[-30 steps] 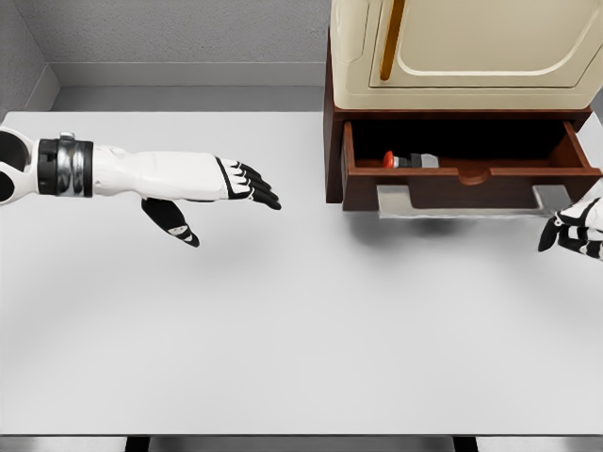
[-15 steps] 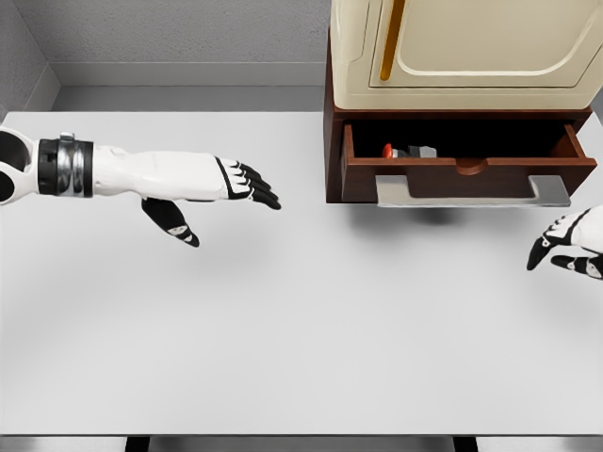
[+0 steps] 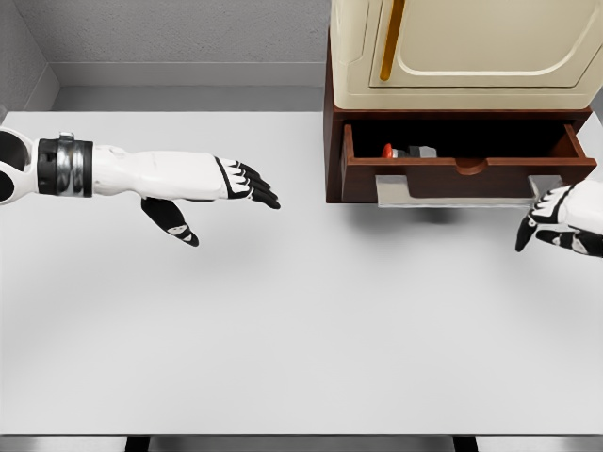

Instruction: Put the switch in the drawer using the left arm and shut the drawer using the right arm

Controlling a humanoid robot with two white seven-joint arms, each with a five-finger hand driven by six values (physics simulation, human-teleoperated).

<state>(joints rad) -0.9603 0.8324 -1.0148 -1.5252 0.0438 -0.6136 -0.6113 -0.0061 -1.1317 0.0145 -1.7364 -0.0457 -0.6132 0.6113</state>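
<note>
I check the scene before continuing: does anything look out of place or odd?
Nothing is spilled or damaged. The drawer is partly open, with the switch inside. The right robot hand is by its handle; the left robot hand holds nothing.

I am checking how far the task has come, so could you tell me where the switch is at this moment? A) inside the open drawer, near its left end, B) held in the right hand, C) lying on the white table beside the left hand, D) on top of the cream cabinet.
A: the switch, with its red end showing, lies inside the open wooden drawer near the left end, and neither hand touches it.
</note>
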